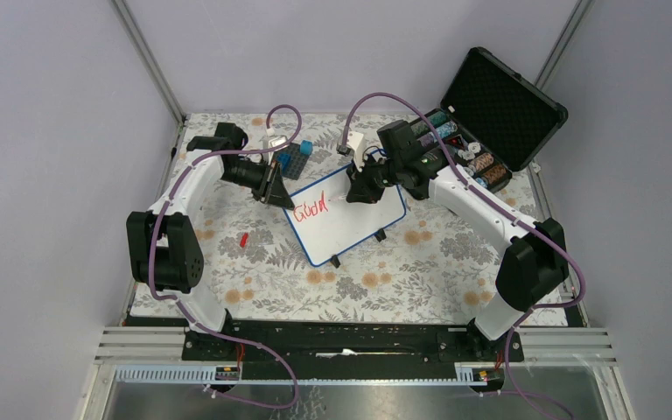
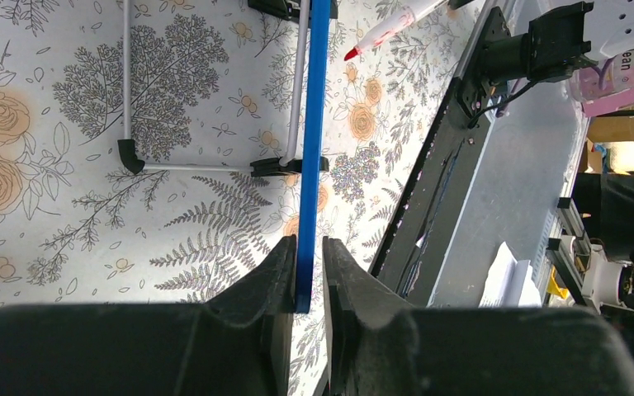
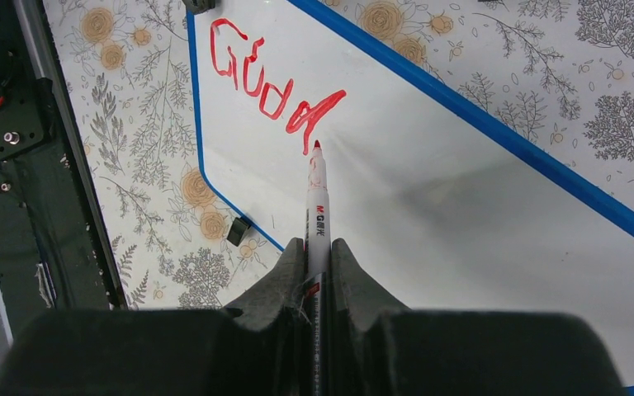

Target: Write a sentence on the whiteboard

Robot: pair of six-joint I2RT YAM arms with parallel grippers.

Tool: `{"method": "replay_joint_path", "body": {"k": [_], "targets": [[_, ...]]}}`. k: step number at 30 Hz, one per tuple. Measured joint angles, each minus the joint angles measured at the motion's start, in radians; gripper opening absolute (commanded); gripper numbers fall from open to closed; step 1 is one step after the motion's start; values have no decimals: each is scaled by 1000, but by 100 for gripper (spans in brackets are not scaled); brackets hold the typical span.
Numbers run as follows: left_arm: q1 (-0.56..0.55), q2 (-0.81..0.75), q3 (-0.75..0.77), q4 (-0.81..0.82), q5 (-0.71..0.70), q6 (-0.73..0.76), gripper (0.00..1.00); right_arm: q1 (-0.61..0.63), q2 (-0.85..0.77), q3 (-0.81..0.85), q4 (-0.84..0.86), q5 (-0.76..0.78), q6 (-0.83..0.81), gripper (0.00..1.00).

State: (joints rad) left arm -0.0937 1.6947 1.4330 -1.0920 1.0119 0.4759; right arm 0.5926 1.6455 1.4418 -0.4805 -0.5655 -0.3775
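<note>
The whiteboard (image 1: 350,229), white with a blue rim, lies tilted at the table's middle. Red letters reading "Good" (image 1: 311,208) run along its upper left. My left gripper (image 1: 277,194) is shut on the board's left edge. In the left wrist view the blue rim (image 2: 312,140) runs edge-on between the fingers of that gripper (image 2: 307,247). My right gripper (image 1: 359,188) is shut on a white marker (image 3: 317,210). Its red tip sits just to the right of the last letter of the writing (image 3: 272,91) on the board (image 3: 479,214). I cannot tell whether the tip touches.
An open black case (image 1: 499,109) with small items stands at the back right. A blue brick on a dark baseplate (image 1: 296,159) sits behind the board. A small red cap (image 1: 243,238) lies on the flowered cloth to the left. A black board foot (image 3: 238,230) shows.
</note>
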Motion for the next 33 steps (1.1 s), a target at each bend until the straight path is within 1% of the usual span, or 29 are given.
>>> {"method": "replay_joint_path", "body": {"k": [15, 19, 33], "targets": [[-6, 0, 0, 16, -7, -6, 7, 3, 0, -9, 23, 46, -1, 0], [-8, 0, 0, 16, -7, -7, 0, 3, 3, -9, 23, 61, -5, 0], [-8, 0, 0, 21, -18, -6, 0, 4, 6, -43, 22, 77, -20, 0]]}}
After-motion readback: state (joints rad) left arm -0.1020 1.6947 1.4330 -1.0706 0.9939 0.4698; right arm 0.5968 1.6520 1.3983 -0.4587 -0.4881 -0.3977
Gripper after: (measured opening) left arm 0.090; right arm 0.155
